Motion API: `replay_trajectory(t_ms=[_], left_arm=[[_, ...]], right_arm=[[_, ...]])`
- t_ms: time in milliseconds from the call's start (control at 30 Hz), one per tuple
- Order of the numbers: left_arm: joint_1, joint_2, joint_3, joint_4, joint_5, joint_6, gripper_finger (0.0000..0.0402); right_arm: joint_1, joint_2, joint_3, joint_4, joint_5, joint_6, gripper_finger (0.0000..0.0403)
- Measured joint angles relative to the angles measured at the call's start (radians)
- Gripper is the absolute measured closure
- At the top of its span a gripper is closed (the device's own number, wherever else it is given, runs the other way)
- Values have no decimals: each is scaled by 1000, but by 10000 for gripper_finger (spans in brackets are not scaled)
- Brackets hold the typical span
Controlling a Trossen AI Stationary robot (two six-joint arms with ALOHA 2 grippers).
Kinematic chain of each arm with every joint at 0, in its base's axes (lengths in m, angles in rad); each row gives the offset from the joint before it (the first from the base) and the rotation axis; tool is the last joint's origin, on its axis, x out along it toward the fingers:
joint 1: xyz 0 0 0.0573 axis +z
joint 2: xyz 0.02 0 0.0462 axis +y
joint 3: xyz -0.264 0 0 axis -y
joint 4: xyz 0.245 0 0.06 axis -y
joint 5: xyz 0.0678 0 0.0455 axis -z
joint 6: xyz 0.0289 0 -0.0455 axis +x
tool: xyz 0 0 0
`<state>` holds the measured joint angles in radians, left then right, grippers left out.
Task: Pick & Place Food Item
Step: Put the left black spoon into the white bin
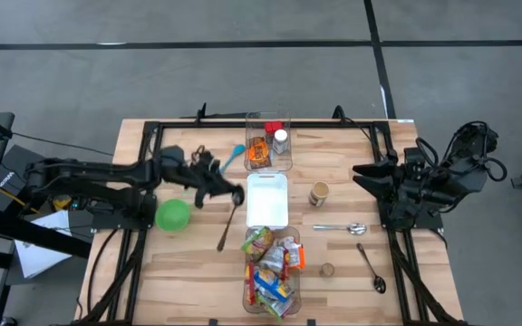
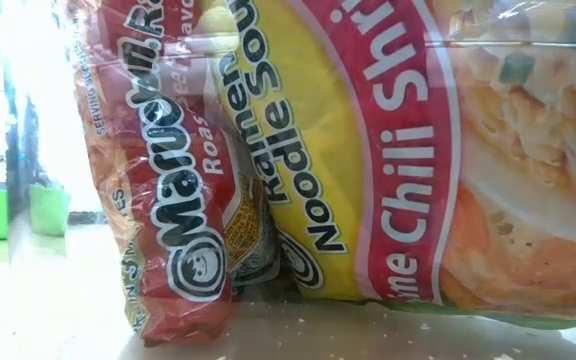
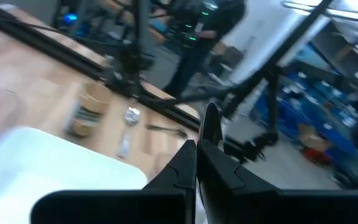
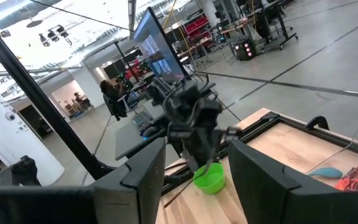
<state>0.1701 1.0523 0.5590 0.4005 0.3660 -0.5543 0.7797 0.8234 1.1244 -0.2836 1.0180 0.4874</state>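
High view: left pincer [image 1: 235,196] pressed together, holding a spoon, over surface [image 1: 343,272] just beside white tray [image 1: 267,201], near green bowl [image 1: 173,215]. Right pincer [image 1: 362,174] parted w/ nothing in it, waiting at right edge. Food packets [image 1: 272,267] sit in clear bin below tray

High view: straight down over the whole table [image 1: 198,272]. Low view: tabletop level, pressed close against ramen packets [image 2: 368,150] filling the frame. Left wrist view: tilted across the table toward the room. Right wrist view: faces the green bowl [image 4: 209,178], shared with the high view.
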Motion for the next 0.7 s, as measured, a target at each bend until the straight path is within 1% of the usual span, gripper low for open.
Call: replay_trajectory(t_ms=[100,167,367,500,600,700], left_arm=[[48,53,102,-124,-1,20,401],[69,102,171,-177,4,54,401],[127,274,355,-184,21,157,401],[163,396,461,-259,20,240,401],[172,480,516,-293,-2,310,401],[171,541,549,-288,-28,345,401]], right_arm=[[0,0,0,0,0,-17,232],[0,0,0,0,0,-24,232],[0,0,0,0,0,-28,232],[0,0,0,-2,-1,-27,232],[0,0,0,-4,-19,-27,232],[0,0,0,-4,-26,-27,232]])
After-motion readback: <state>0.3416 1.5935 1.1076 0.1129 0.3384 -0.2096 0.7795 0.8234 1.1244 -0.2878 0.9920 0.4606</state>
